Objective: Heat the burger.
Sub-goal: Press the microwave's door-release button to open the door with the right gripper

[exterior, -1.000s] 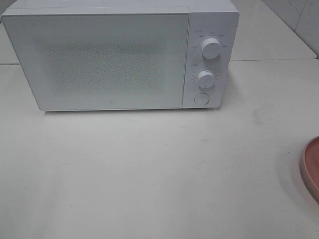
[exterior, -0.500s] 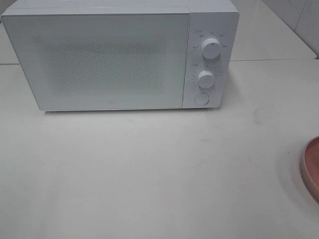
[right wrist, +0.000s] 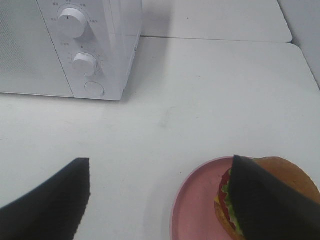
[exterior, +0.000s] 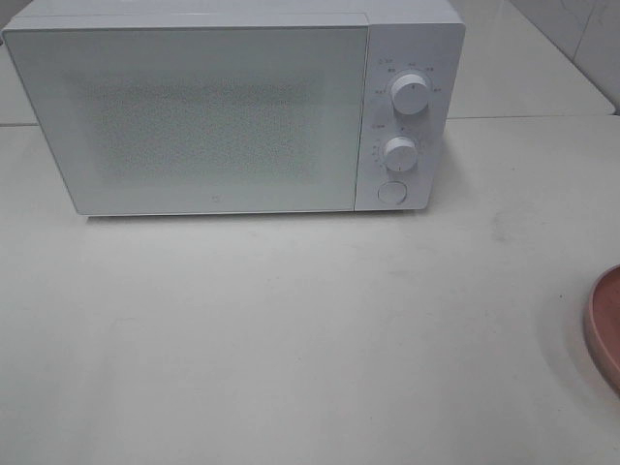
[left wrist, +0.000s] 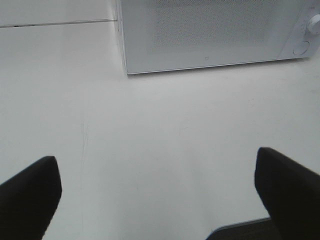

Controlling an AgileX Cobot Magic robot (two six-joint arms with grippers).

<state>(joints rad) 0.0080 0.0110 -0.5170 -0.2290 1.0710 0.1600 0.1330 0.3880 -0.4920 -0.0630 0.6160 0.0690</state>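
Note:
The burger (right wrist: 290, 172), tan bun over green lettuce and red filling, sits on a pink plate (right wrist: 195, 205); one black finger of my right gripper (right wrist: 160, 200) covers much of it. That gripper is open with nothing between its fingers. In the exterior high view only the plate's rim (exterior: 603, 325) shows at the right edge, and the burger is out of view there. The white microwave (exterior: 232, 107) stands at the back with its door shut. My left gripper (left wrist: 157, 190) hangs open over bare table in front of the microwave (left wrist: 210, 35).
The microwave's panel carries two round knobs (exterior: 411, 94) (exterior: 399, 153) and a round button (exterior: 391, 192). The white table (exterior: 291, 329) has seams (exterior: 523, 117) behind the microwave and a drop-off edge at the far right (right wrist: 300, 55).

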